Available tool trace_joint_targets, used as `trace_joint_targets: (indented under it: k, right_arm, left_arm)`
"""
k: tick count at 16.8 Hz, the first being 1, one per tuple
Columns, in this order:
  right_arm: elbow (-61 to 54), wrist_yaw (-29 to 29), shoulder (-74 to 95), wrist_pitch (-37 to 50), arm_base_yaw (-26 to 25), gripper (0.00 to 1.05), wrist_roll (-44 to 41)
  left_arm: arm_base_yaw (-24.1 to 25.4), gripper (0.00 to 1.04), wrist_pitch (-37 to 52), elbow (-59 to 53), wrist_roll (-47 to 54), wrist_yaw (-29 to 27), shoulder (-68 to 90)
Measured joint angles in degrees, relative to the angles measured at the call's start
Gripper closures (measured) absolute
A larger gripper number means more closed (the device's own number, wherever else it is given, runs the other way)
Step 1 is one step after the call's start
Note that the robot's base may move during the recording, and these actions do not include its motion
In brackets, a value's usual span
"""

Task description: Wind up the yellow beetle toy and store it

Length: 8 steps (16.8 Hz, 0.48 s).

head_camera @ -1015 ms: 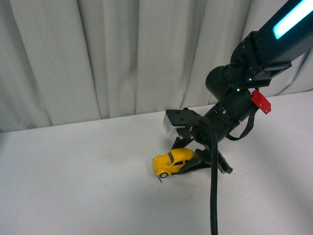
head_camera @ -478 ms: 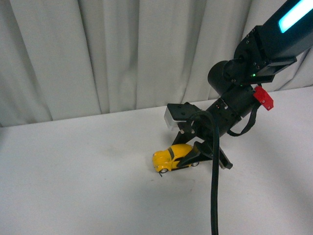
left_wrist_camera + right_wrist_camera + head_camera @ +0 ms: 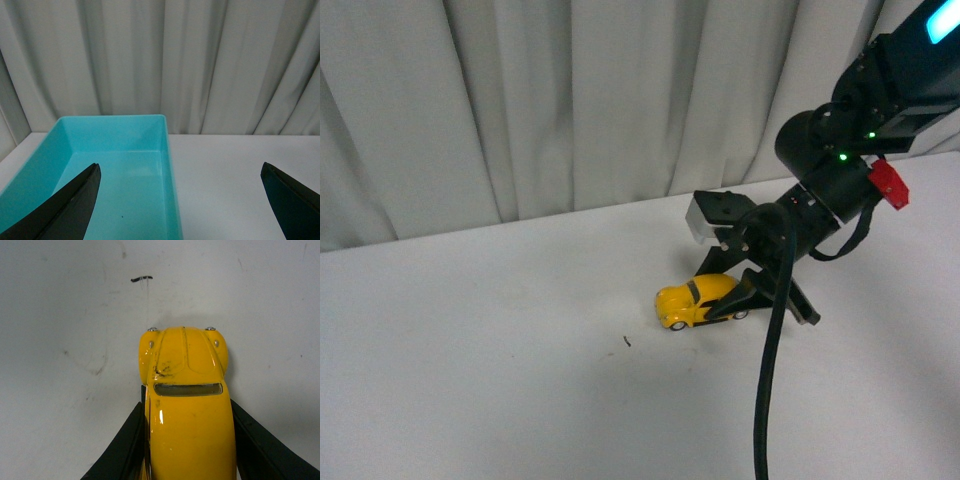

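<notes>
Your right gripper point(image 3: 740, 300) has its fingers point(image 3: 125, 450) pressed against both flanks of the beetle point(image 3: 187, 405), one on each side. The car's rounded end pokes out past the tips. In the front view the beetle sits with its wheels on the white table point(image 3: 470, 380), right of centre, pointing toward the robot's left. A small dark speck point(image 3: 626, 342) lies on the table near its free end. A black cable point(image 3: 768, 390) hangs from the right arm. Your left gripper point(image 3: 180, 170) is spread wide, holding nothing, poised over the near end of a teal bin point(image 3: 115, 132). Pale curtains point(image 3: 200, 60) hang behind.
</notes>
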Motion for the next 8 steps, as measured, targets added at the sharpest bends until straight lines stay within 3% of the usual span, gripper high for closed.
trace_joint_targets:
  k: [8]
  right_arm:
    - [-5.53,0.0,-2.23,0.81,-5.88,0.63,-3.37]
  left_arm:
    - [0.0,0.07,0.0,0.0,0.0,0.0,0.0]
